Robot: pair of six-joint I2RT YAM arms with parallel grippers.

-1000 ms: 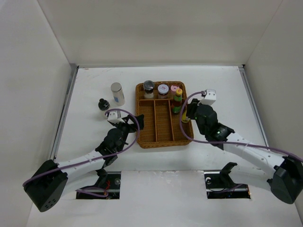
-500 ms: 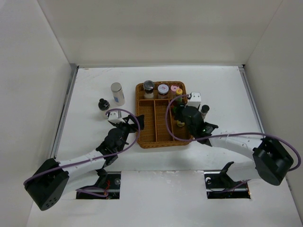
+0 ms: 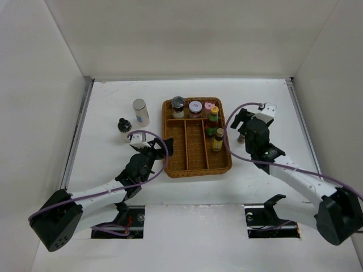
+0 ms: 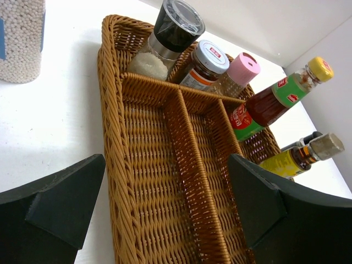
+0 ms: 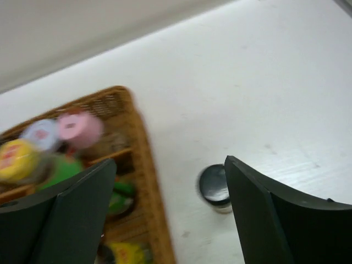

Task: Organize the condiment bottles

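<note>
Currently on the table (image 3: 266, 96):

1. Wicker tray (image 3: 196, 172), centre, with a cross row at the far end and three long compartments nearer.
2. Far row, left to right: black-capped grinder (image 3: 178, 103), grey-lidded jar (image 3: 195, 106), pink-capped bottle (image 3: 209, 107), all upright.
3. Right long compartment: yellow-capped bottle (image 3: 213, 117) with a red and green label at its far end, just beside the pink cap; small yellow bottle (image 3: 217, 141) nearer, upright.
4. Left of the tray, outside it: white cylinder (image 3: 140, 112), upright; black-capped bottle (image 3: 123, 124) just beside it.
5. Right of the tray, outside it: dark-lidded jar (image 5: 214, 185), upright, near the tray wall.
6. Left pincer (image 4: 165, 165): fingers apart, holding nothing, above the middle of the tray's left wall.
7. Right pincer (image 5: 168, 165): fingers apart, holding nothing, above the dark-lidded jar and the tray's right edge.
</note>
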